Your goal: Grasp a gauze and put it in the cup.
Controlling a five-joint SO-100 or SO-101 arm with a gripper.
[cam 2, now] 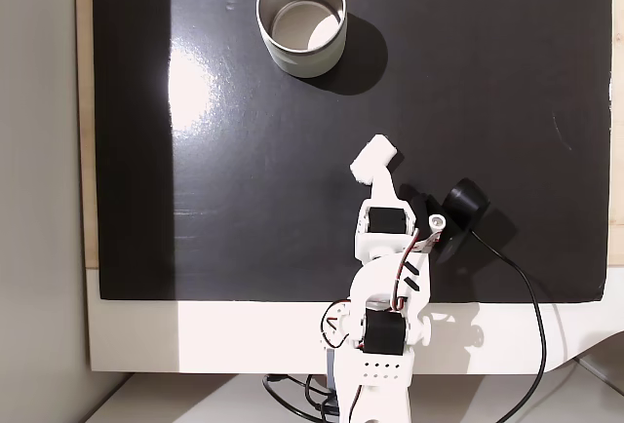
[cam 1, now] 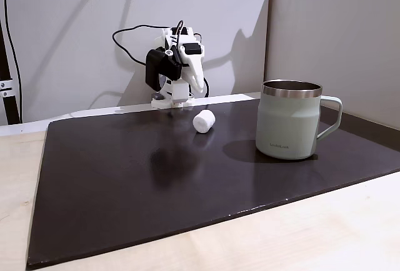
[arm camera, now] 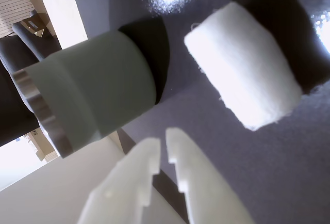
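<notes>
Reaching for the gauze is the step in hand, as I judge it.

Wrist view: the gauze (arm camera: 242,65) lies on the dark mat (arm camera: 289,172) in the upper right of the frame. The gripper (arm camera: 163,149) enters from the bottom centre, its two white fingers almost together with only a narrow slit between them, holding nothing. The cup (arm camera: 93,87) is at the left, apart from the gauze.

A fixed view, from the front: the gauze (cam 1: 204,121) rests in the middle of the frame, just in front of the arm (cam 1: 178,65); the cup (cam 1: 289,120) stands at the right, well apart.

A fixed view, from above: the gauze (cam 2: 374,158) is at the centre, at the gripper tip; the cup (cam 2: 301,19) is at the top.

Advice: open the fingers wider first, straddle the roll across its round sides, close softly.
</notes>
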